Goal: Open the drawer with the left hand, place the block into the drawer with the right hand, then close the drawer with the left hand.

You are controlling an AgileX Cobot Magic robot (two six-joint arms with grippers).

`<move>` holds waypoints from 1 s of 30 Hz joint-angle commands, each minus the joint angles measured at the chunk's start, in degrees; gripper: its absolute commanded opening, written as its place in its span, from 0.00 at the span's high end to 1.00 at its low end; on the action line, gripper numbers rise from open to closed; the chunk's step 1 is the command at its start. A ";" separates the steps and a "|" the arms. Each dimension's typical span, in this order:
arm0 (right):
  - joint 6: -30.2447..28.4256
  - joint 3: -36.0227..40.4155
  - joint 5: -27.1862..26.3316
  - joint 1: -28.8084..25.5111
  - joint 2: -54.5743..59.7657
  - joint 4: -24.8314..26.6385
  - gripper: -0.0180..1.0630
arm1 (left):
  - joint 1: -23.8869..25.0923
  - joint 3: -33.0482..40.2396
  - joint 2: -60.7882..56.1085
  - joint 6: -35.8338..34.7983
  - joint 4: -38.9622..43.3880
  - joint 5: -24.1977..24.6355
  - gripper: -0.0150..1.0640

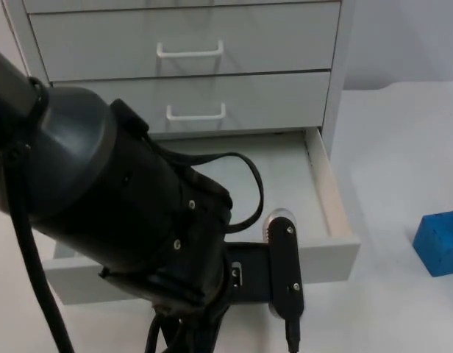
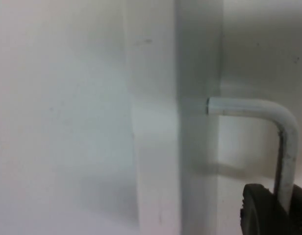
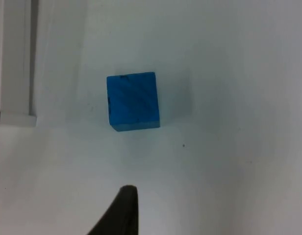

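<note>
The left claw sits at the front of the pulled-out bottom drawer, against its handle. Behind the claw, two more drawers stand stacked in the cabinet. The block lies on the table, well right of the claw.

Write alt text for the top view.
The left arm's hand is at the front of the pulled-out bottom drawer of a white cabinet. A blue block sits on the white table to the drawer's right.
</note>
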 commanded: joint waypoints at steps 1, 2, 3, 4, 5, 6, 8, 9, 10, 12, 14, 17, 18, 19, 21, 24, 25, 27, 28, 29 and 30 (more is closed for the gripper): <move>-0.09 0.03 -0.19 -0.25 -0.08 0.11 0.01 | -0.39 0.85 0.14 -0.78 -3.76 -1.30 0.94; -0.09 0.03 -0.19 -0.25 -0.08 0.11 0.01 | -0.39 0.85 -0.10 -0.65 -3.63 -1.15 0.88; -0.09 0.03 -0.19 -0.25 -0.08 0.11 0.01 | -0.39 0.85 -0.34 -0.49 -3.63 -1.15 0.79; -0.09 0.03 -0.19 -0.25 -0.08 0.11 0.01 | -0.39 0.85 -0.86 -0.05 -3.63 -1.04 0.69; -0.09 0.03 -0.19 -0.25 -0.08 0.11 0.01 | -0.39 0.85 -1.17 0.06 -3.63 -0.81 0.57; -0.09 0.03 -0.19 -0.25 -0.08 0.11 0.01 | -0.39 0.85 -1.17 0.06 -3.63 -0.81 0.57; -0.09 0.03 -0.19 -0.25 -0.08 0.11 0.01 | -0.39 0.85 -2.49 0.20 -3.90 -0.13 0.35; -0.09 0.03 -0.19 -0.25 -0.08 0.11 0.01 | -0.39 0.73 -3.41 0.43 -4.53 0.48 0.25; -0.09 0.03 -0.19 -0.25 -0.08 0.11 0.01 | -0.39 0.48 -4.23 0.89 -5.65 1.31 0.19; -0.09 0.03 -0.19 -0.25 -0.08 0.11 0.01 | -0.39 0.48 -5.47 2.04 -6.83 1.79 0.16; -0.09 0.03 -0.19 -0.25 -0.08 0.11 0.01 | -0.39 0.48 -8.92 7.13 -11.86 2.91 0.15; -0.09 0.03 -0.19 -0.25 -0.08 0.11 0.01 | -0.39 0.48 -12.35 11.66 -16.39 3.49 0.15; -0.09 0.03 -0.19 -0.25 -0.08 0.11 0.01 | -0.39 0.48 -13.78 14.03 -19.12 3.88 0.15; -0.09 0.03 -0.19 -0.25 -0.08 0.11 0.01 | -0.39 0.48 -15.47 16.27 -21.85 4.47 0.15; -0.09 0.03 -0.19 -0.25 -0.08 0.11 0.01 | -0.39 0.48 -17.20 17.82 -24.34 5.22 0.15; -0.09 0.03 -0.05 -0.25 -0.08 0.11 0.01 | -0.39 0.48 -22.10 20.01 -29.59 7.13 0.15; -0.09 0.03 -0.05 -0.25 -0.08 0.11 0.01 | -0.13 0.48 -23.87 20.01 -30.63 7.52 0.15; -0.09 0.03 -0.05 -0.25 -0.08 0.11 0.01 | 0.00 0.48 -25.33 20.01 -31.82 7.91 0.15; -0.09 0.03 0.05 -0.25 -0.08 0.11 0.01 | 0.00 0.48 -28.10 20.01 -32.08 9.20 0.15; -0.09 0.03 0.20 -0.25 -0.08 0.11 0.01 | 0.00 0.48 -29.94 20.01 -32.08 10.04 0.15; -0.09 0.03 0.42 -0.25 -0.08 0.11 0.01 | 0.00 0.48 -31.50 19.74 -32.21 10.75 0.15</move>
